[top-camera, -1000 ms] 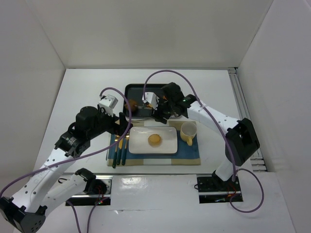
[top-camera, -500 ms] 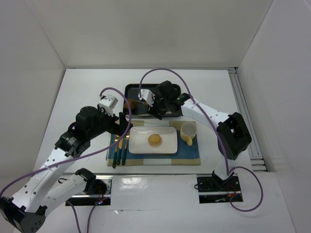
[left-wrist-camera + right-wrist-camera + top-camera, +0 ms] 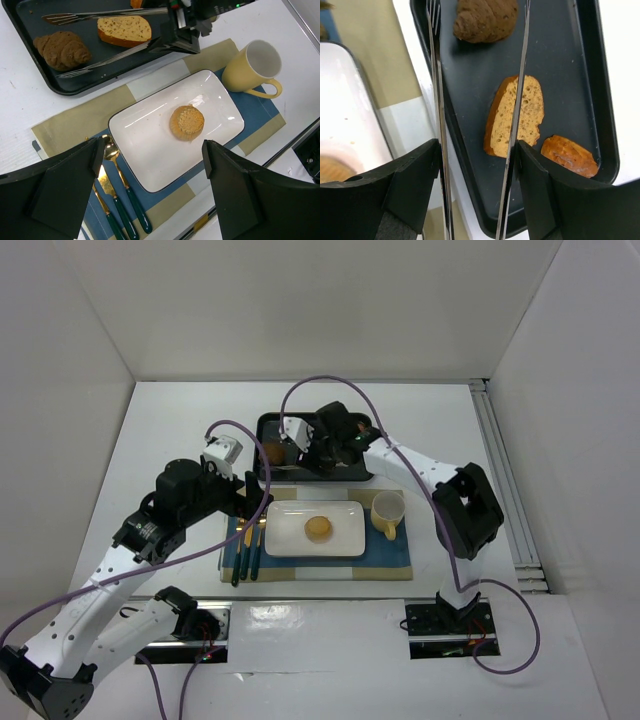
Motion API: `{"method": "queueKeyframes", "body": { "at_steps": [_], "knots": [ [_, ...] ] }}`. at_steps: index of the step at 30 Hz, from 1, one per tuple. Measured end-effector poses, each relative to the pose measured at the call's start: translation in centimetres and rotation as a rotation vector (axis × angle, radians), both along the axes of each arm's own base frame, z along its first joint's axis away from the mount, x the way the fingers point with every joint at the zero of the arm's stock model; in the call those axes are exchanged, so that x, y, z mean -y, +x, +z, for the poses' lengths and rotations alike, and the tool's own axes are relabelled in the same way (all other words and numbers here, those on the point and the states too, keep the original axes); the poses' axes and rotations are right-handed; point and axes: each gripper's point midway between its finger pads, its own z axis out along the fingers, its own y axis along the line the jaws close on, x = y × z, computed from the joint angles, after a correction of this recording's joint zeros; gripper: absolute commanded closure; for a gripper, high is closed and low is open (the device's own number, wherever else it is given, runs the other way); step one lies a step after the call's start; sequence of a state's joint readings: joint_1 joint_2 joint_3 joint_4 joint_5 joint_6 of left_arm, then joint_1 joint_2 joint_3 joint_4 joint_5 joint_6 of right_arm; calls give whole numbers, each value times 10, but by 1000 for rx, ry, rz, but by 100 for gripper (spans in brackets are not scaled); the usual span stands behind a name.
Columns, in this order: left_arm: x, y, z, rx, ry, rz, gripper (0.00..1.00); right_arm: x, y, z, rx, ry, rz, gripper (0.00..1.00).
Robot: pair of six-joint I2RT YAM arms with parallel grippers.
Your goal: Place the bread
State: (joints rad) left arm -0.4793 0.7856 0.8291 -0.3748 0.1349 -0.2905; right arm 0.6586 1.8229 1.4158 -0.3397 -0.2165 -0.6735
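A slice of bread [image 3: 517,117] lies in the black tray [image 3: 560,60], with a dark brown roll [image 3: 487,17] beyond it and a small golden bun [image 3: 570,155] beside it. My right gripper [image 3: 477,147] holds metal tongs [image 3: 436,100] with their arms spread. One arm lies over the tray's edge and the other crosses above the slice, and nothing is pinched. The slice [image 3: 125,30] and the tongs [image 3: 107,59] also show in the left wrist view. My left gripper [image 3: 152,146] is open and empty above the white plate [image 3: 145,145], which holds a muffin [image 3: 187,121].
The plate sits on a blue and tan placemat [image 3: 65,125]. A yellow mug [image 3: 252,65] stands to the plate's right. Gold cutlery with green handles [image 3: 122,195] lies to its left. The tray [image 3: 262,435] is just behind the mat. White walls close in the table.
My right arm has moved a little toward the back of the tray, bringing the tongs with it. The left arm, plate and muffin have not moved.
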Motion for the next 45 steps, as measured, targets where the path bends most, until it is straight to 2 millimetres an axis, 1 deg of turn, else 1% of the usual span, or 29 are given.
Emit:
{"method": "queueKeyframes", "body": {
  "at_steps": [3,6,7,8,11,15,17,19,22,24,26,28,29,30,32,35,37,38,40,42,43,45],
  "knots": [
    [0,0,0,0,0,0,2,1,7,-14,-6,-32,-17,32],
    [0,0,0,0,0,0,2,2,11,-26,-15,-59,-29,37],
    [0,0,0,0,0,0,2,3,13,-29,-15,-67,-33,49],
    [0,0,0,0,0,0,2,4,14,-32,-14,-76,-37,58],
    [0,0,0,0,0,0,2,6,16,-35,-8,-93,-47,73],
    [0,0,0,0,0,0,2,7,16,-28,4,-86,-47,81],
    [0,0,0,0,0,0,2,10,12,-20,12,-77,-49,83],
    [0,0,0,0,0,0,2,15,3,-6,22,-58,-46,83],
    [0,0,0,0,0,0,2,25,-18,26,46,-13,-32,83],
    [0,0,0,0,0,0,2,35,-39,55,71,35,-12,83],
    [0,0,0,1,-1,0,2,45,-64,78,82,74,16,83],
    [0,-1,1,4,-2,0,2,55,-88,93,81,105,48,83],
    [0,-1,2,6,-3,0,2,58,-98,95,71,112,64,83],
    [-1,-1,2,7,-3,1,2,62,-110,93,51,114,81,83],
    [-1,-1,2,7,-4,0,2,69,-132,76,-20,92,110,83],
    [-1,-1,2,7,-4,0,2,81,-159,36,-162,26,132,81],
    [-1,-1,2,8,-3,2,2,89,-173,16,-239,-14,135,80],
    [-1,-1,2,8,-3,3,2,92,-179,8,-271,-28,137,80],
    [-1,0,2,8,-2,5,2,94,-186,3,-303,-34,143,74],
    [-1,0,2,9,-1,7,2,93,-188,4,-307,-27,148,65],
    [-1,0,2,8,-1,7,2,93,-188,4,-308,-26,149,50],
    [-2,0,2,9,-1,7,2,93,-188,4,-311,-24,148,46]
  ]
}}
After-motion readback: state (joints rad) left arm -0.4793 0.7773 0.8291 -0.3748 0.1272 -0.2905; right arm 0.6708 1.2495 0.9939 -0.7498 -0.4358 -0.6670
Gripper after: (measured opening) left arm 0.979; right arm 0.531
